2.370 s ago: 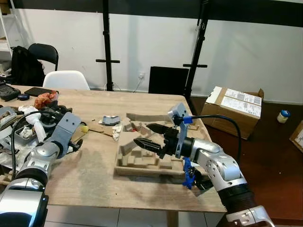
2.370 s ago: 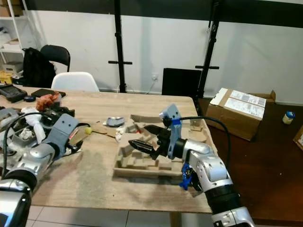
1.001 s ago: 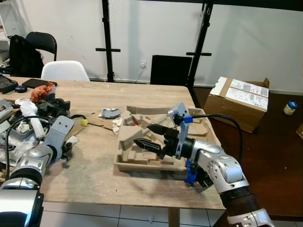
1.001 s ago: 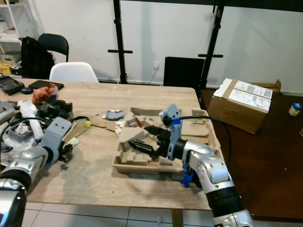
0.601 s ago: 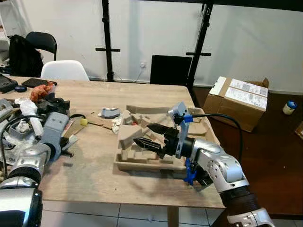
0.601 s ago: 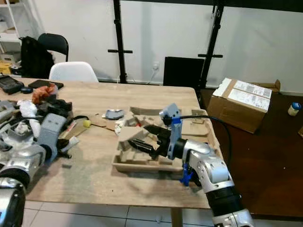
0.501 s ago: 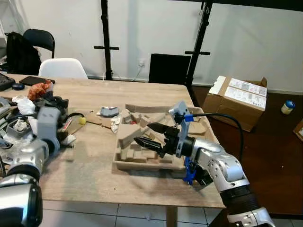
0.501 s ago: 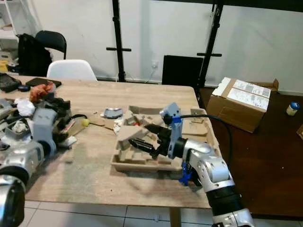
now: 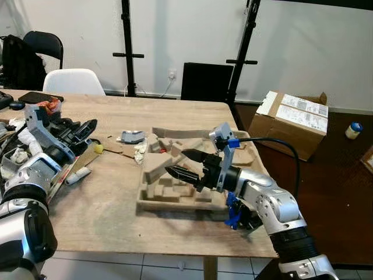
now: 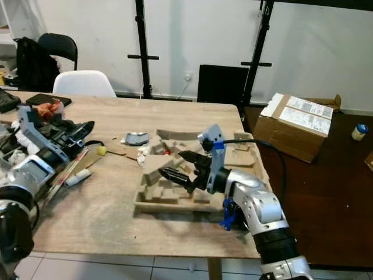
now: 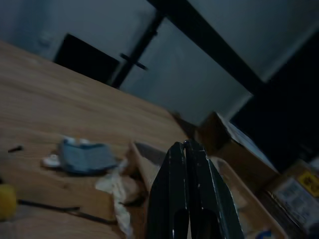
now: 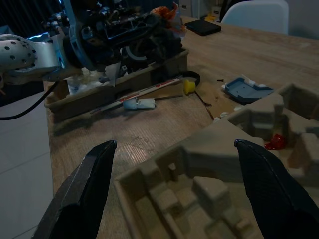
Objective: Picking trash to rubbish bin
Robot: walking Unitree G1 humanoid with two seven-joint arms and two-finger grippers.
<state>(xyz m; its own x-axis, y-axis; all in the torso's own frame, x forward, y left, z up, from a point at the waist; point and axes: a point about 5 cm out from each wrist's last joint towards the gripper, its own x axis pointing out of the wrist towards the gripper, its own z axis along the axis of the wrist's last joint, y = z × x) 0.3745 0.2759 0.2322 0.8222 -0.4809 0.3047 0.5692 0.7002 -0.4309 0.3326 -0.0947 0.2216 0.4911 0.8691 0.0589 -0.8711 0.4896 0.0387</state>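
Note:
A moulded brown pulp tray [image 9: 175, 201] lies on the wooden table [image 9: 105, 216]. My right gripper [image 9: 178, 162] hovers open well above its left half, nothing between the fingers [image 12: 82, 194]. A small red scrap [image 12: 273, 145] sits in one of the tray's pockets. Left of the tray lie a blue-grey crumpled packet [image 9: 132, 137], white crumpled paper [image 9: 140, 153], a small yellow ball [image 9: 99, 149] and a white tube [image 9: 77, 175]. My left gripper [image 9: 88, 126] is raised over the table's left side, shut and empty, its fingertips [image 11: 184, 145] pointing toward the packet [image 11: 87, 155].
A cluttered box of cables and gear [image 9: 35, 157] fills the table's left edge. Behind the table stand a white chair [image 9: 73, 81], a black chair [image 9: 42, 44] and black poles [image 9: 126, 46]. On the dark floor at right sit a cardboard box [image 9: 291, 122] and a small jar [image 9: 351, 129].
My left arm has lifted from low beside the clutter and turned, so its shut fingers now point right across the table. The right gripper stays open over the tray. The camera shifted slightly.

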